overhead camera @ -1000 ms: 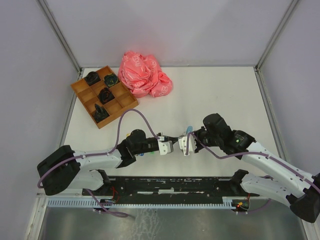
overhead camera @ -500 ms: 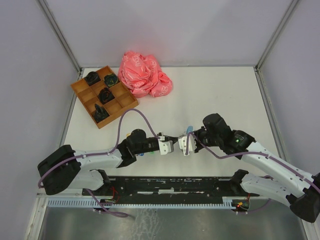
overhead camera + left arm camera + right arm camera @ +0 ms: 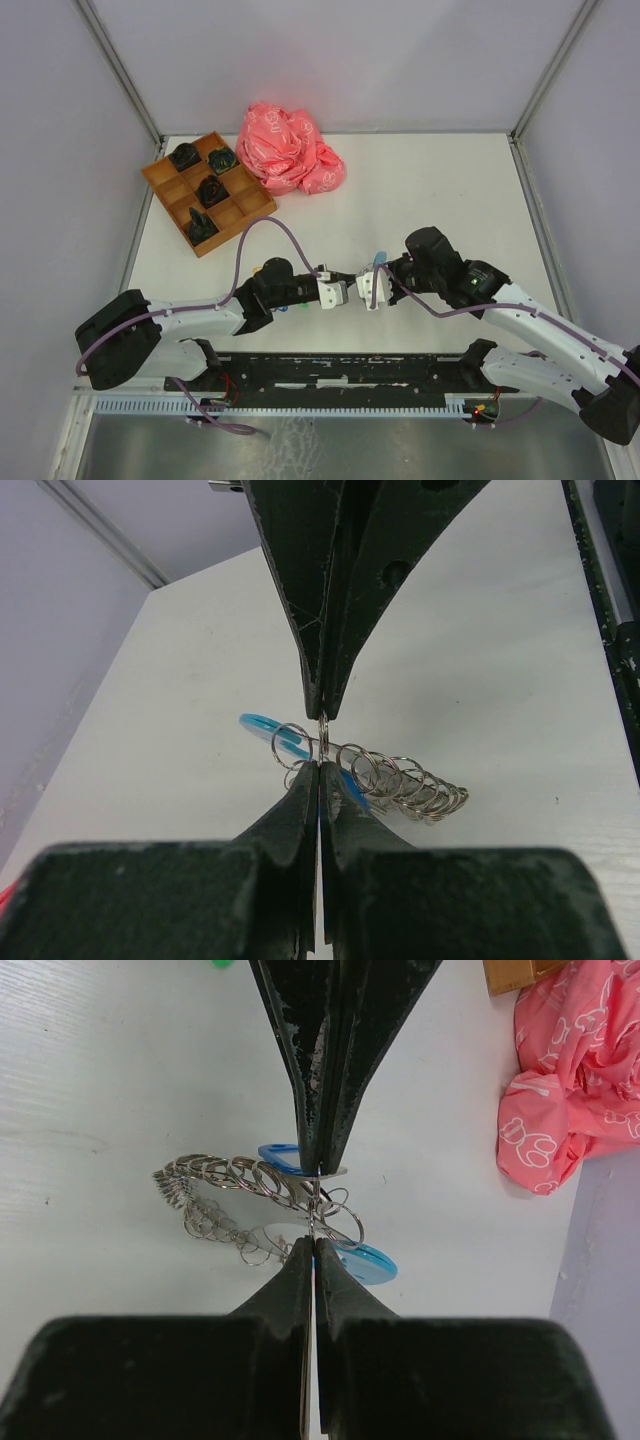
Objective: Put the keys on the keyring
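Left pincer pressed together, pinching thin link of keyring beside blue segment. Right pincer likewise nips keyring from opposite side. Keyring near-centre of table, between both. Judged light, limp, slippery wire; grip single link firmly, close to blue segment.

A white table is shown. A wooden compartment tray is set flat at its far left corner, and a crumpled pink cloth is laid just beside the tray on the right. Near the middle front, the keyring, a bunched chain of silver rings with a light blue piece, is held above the surface.
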Robot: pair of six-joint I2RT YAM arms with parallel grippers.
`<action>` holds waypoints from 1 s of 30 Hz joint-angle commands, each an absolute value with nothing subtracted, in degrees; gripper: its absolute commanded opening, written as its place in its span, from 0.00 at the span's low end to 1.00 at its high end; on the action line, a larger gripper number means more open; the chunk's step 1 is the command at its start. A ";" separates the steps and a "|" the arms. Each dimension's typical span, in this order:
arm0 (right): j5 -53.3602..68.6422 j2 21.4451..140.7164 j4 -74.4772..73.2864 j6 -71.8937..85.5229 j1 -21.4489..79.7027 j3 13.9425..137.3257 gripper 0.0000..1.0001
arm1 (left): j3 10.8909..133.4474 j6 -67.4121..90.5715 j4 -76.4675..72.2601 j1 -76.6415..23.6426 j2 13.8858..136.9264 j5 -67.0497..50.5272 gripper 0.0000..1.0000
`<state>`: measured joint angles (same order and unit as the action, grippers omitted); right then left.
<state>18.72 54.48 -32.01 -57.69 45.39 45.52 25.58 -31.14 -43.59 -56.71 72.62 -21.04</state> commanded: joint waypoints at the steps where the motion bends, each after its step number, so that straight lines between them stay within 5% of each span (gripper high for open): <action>1: 17.67 54.28 -29.53 -56.71 45.82 46.14 0.01 | 27.90 -32.81 -45.01 -56.96 72.79 -20.88 0.03; 30: 18.11 54.30 -29.09 -55.83 45.90 46.40 0.01 | 28.59 -32.40 -44.05 -57.02 73.36 -21.09 0.03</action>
<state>17.82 54.48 -31.99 -56.77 45.65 45.52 26.33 -31.14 -42.26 -56.71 73.25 -20.99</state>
